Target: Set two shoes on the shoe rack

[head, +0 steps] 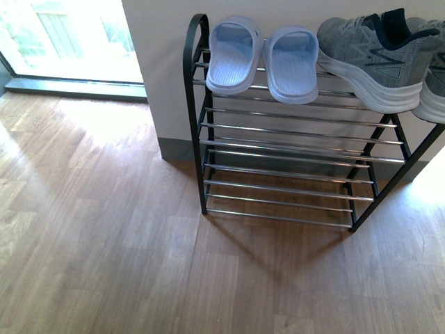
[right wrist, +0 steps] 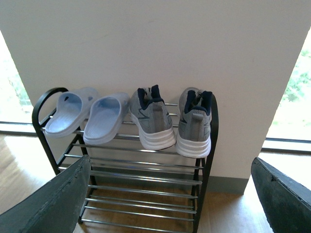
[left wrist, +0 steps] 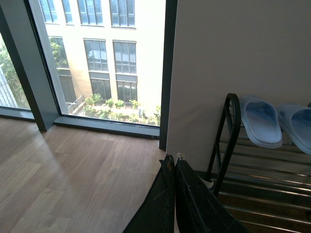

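Wooden floor (head: 104, 243); rack (head: 278, 174) against wall (head: 160, 69).

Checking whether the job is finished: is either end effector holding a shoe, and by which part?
Nothing is held. The left end effector is shut and empty; the right end effector is open and empty.

Neither arm appeared in the front view. In the left wrist view, the left gripper (left wrist: 174, 167) reached up from the lower edge with its two dark fingers (left wrist: 158, 204) pressed flat against each other, nothing between them (only a hairline seam showed where they met). In the right wrist view, the right gripper (right wrist: 170, 194) stood with its jaws spread wide: one dark finger (right wrist: 53, 201) sat in one lower corner and the other in the opposite corner, only their bases cut off by the frame, so both tips could be seen. It apparently held nothing.
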`<state>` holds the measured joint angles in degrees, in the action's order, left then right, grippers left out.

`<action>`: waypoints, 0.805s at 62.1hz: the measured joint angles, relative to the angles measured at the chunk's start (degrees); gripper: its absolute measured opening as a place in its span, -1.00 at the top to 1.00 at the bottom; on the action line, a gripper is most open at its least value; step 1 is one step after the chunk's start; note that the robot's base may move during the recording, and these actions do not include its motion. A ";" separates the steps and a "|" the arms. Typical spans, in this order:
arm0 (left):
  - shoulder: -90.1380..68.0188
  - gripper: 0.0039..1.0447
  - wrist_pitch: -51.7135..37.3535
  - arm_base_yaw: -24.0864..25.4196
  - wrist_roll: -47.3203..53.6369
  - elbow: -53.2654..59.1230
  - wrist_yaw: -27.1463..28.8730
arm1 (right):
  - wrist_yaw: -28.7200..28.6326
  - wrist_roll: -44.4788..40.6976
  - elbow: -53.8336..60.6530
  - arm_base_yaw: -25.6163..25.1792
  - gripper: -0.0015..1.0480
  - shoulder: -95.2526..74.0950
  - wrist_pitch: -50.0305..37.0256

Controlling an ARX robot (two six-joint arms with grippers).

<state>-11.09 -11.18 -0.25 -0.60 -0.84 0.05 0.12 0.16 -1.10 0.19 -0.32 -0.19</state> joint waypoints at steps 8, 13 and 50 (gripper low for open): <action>5.53 0.98 7.19 0.00 0.00 0.00 -0.02 | 0.00 0.00 0.00 0.00 -0.82 0.00 0.00; 9.94 0.98 10.80 0.00 0.00 0.00 -0.02 | 0.00 0.00 0.00 0.00 -0.82 0.00 0.04; 10.19 -0.10 11.19 0.07 0.00 0.00 -0.02 | -0.04 0.00 0.00 0.00 -0.82 0.04 0.04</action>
<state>-0.91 0.01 -0.19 -0.60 -0.84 0.03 0.08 0.16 -1.10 0.19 -0.27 -0.14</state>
